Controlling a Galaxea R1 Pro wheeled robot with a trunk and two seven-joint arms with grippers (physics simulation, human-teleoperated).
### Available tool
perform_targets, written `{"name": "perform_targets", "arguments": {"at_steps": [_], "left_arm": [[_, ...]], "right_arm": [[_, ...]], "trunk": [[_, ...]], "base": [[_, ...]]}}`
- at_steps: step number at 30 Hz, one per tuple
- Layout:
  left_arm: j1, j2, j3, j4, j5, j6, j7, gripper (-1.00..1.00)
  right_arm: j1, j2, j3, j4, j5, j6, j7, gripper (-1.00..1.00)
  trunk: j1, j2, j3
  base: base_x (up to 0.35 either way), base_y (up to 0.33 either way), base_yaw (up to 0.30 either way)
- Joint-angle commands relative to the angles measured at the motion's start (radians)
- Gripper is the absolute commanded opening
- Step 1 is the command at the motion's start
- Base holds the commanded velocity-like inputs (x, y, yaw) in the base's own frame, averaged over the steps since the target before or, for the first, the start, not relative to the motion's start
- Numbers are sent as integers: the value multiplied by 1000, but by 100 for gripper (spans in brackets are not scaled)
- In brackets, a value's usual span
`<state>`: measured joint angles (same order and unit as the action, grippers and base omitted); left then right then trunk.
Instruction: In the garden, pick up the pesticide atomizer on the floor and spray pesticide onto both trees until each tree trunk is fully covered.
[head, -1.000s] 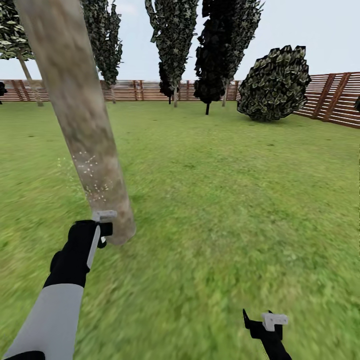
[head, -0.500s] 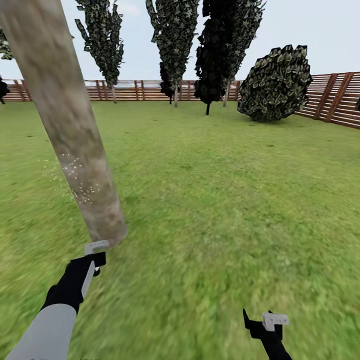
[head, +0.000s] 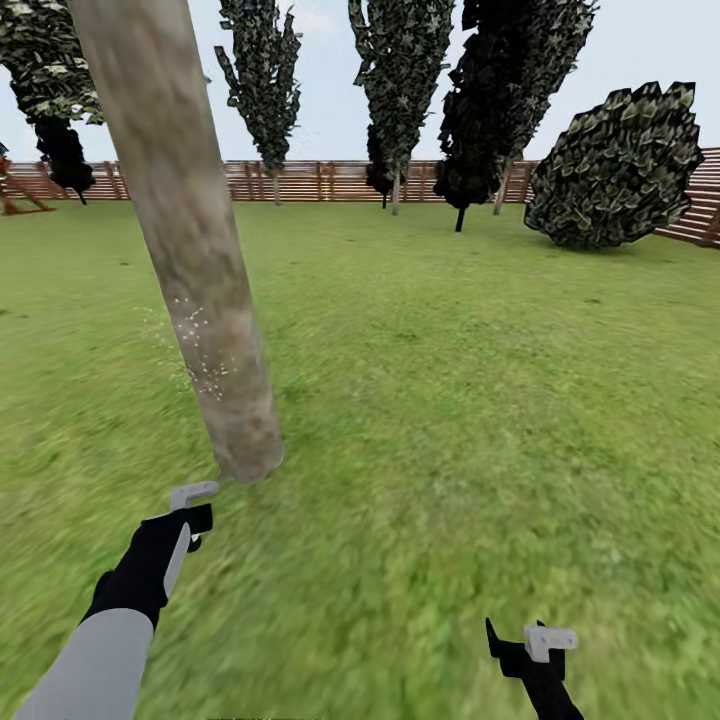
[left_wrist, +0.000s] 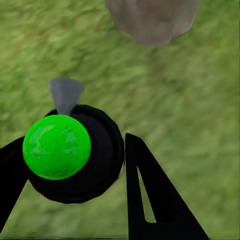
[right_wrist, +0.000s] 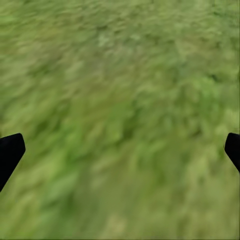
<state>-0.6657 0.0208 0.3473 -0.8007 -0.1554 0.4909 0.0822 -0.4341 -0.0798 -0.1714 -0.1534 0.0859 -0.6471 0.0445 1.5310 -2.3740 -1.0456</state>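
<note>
On the left, our left jaws (left_wrist: 75, 165) are shut tight around the pesticide atomizer (left_wrist: 57, 146), a black bottle with a bright green top and a small grey nozzle (left_wrist: 65, 94) at its front. In the head view the left jaws (head: 190, 510) sit low, near the bottom of the tree trunk (head: 190, 260), which stands just past them on the grass (head: 450, 400). Little white spray dots (head: 195, 345) show on the lower part of the trunk, but the bark higher up looks bare. We think the spray could miss the high part if we keep the nozzle this low, and it could land on the grass. We could also bump the trunk, since it is so near. If our hold slips, the bottle could fall. On the right, our right jaws (right_wrist: 120, 150) are wide open and hold nothing. The other tree to spray we cannot pick out from here, so we may forget it.
</note>
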Motion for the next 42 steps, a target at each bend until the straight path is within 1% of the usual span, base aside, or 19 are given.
{"name": "perform_targets", "arguments": {"at_steps": [1,3,7,9,24,29,39,42], "left_arm": [[0,-1,0,0,-1,0,1,-100],[0,-2,0,0,-1,-1,12,-100],[0,-8,-2,5,2,-1,58,-100],[0,-10,-1,6,3,-1,64,-100],[0,-12,1,8,4,-3,68,-100],[0,-16,1,9,4,-3,68,-100],[0,-15,1,8,2,-3,68,-100],[0,-15,1,8,2,-3,68,-100]], "right_arm": [[0,0,0,0,0,0,0,100],[0,0,1,0,0,0,0,100],[0,0,0,0,0,0,0,100],[0,0,0,0,-1,0,0,100],[0,1,1,0,0,0,0,100],[0,1,1,0,0,0,0,100],[0,1,0,-1,0,0,0,100],[0,-1,0,-1,0,0,0,100]], "trunk": [[0,0,0],[0,0,0],[0,0,0],[0,0,0],[0,0,0],[0,0,0],[0,0,0],[0,0,0]], "base": [[58,-265,278],[71,-267,278],[89,-269,276],[94,-269,190],[110,-269,24],[143,-269,207],[130,-269,273],[91,-269,104]]}}
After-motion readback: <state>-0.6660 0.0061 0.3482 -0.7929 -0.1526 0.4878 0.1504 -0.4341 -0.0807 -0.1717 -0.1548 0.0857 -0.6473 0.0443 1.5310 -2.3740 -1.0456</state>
